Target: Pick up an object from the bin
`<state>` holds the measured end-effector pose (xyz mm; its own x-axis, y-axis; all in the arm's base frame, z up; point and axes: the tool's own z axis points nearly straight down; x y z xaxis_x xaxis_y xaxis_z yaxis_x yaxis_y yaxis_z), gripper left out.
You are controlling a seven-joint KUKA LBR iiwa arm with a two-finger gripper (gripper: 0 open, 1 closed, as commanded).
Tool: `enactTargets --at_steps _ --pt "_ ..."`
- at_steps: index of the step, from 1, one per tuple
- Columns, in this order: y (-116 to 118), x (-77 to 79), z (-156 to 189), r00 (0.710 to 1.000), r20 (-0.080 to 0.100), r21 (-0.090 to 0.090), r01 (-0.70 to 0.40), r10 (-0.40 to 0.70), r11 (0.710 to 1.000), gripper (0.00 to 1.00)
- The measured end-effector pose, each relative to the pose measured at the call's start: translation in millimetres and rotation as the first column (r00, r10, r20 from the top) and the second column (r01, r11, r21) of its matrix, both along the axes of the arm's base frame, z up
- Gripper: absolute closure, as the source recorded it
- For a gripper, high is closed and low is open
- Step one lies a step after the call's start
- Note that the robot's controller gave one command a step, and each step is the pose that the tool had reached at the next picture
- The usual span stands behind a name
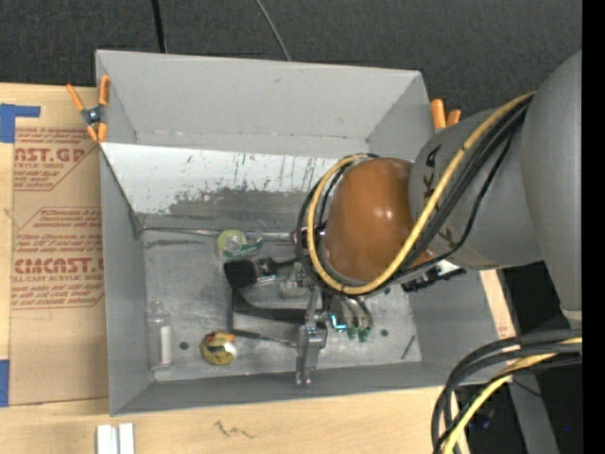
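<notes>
Black angled bracket-like piece (241,274) lies just left of my hand (307,348), its lower bar running toward it. Probably stiff, light and a bit slick. I'd take it across a thin bar, not the blocky end. Can't tell how open my hand is; nothing seen held. Small yellow round thing (219,348) farther left.
</notes>
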<state>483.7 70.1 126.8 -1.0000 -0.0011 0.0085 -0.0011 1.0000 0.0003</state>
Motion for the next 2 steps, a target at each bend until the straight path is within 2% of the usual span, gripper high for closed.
enactTargets --at_steps 1,2 --pt "-0.2 2.1 3.8 1.0 0.008 0.001 0.001 -0.001 1.0 0.0" --pt "-2.7 19.0 -54.1 0.94 0.026 -0.001 -0.341 0.341 0.94 1.0"
